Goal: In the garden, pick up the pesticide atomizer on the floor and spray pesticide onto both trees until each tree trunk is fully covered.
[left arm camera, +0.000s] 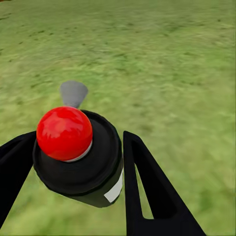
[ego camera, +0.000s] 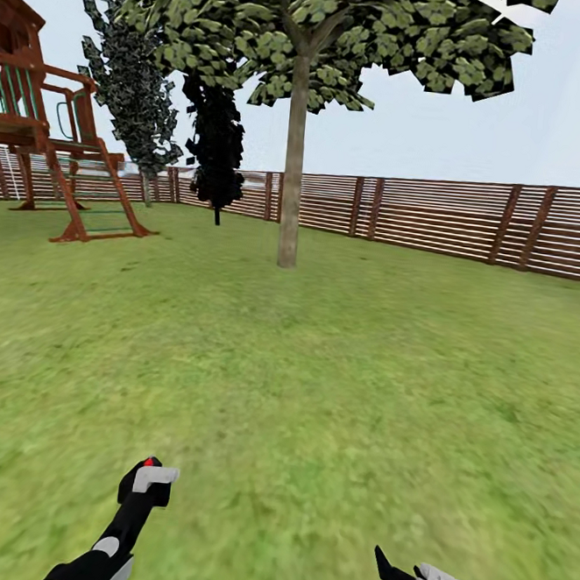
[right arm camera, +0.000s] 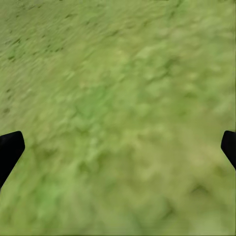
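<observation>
My left gripper [ego camera: 146,480] is shut on the pesticide atomizer [left arm camera: 78,157], a small dark bottle with a red ball on top and a grey nozzle; its red spot [ego camera: 148,462] peeks out above the fingers low in the head view. A tree with a straight grey-brown trunk [ego camera: 294,163] and a light green crown stands on the lawn straight ahead, several metres off. At the lower right my right gripper [ego camera: 406,575] hangs open over bare grass, its black fingertips [right arm camera: 10,150] wide apart with nothing between them.
A brown slat fence [ego camera: 437,217] rings the lawn behind the tree. A wooden playset [ego camera: 48,141] stands at the far left, with dark narrow conifers [ego camera: 216,147] beside it. Open grass [ego camera: 318,372] lies between me and the trunk.
</observation>
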